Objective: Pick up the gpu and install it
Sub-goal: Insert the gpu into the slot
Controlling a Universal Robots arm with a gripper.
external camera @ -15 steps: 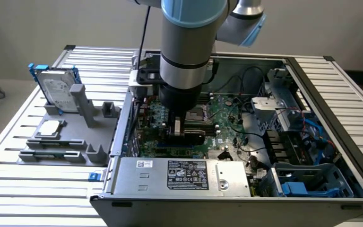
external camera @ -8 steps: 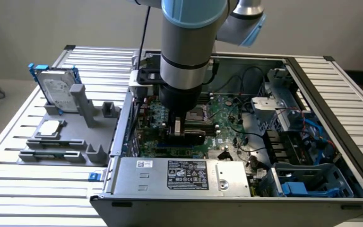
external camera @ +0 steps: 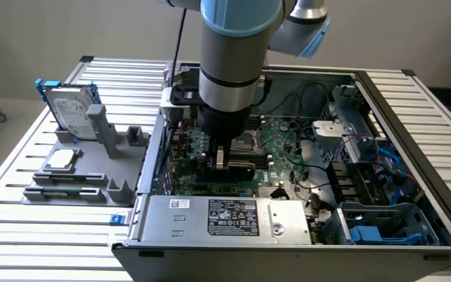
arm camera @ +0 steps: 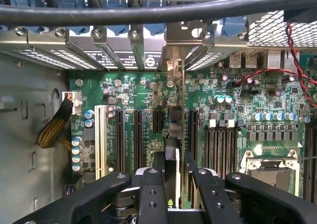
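A: Where do we have the gpu [arm camera: 172, 135]?
B: We see it upright, edge-on, over the motherboard [arm camera: 237, 110] slots inside the open case [external camera: 288, 259], bracket end at the rear slot covers.
A: And the gripper [arm camera: 174, 165], jaws?
B: Narrowed onto the card, gripping both faces.

Grey tubular arm [external camera: 229, 59], pale-blue joint caps [external camera: 308, 29], black screw-studded hand [arm camera: 174, 159].

Exterior high over case [external camera: 415, 147] — wrist close, both on motherboard [arm camera: 233, 100]
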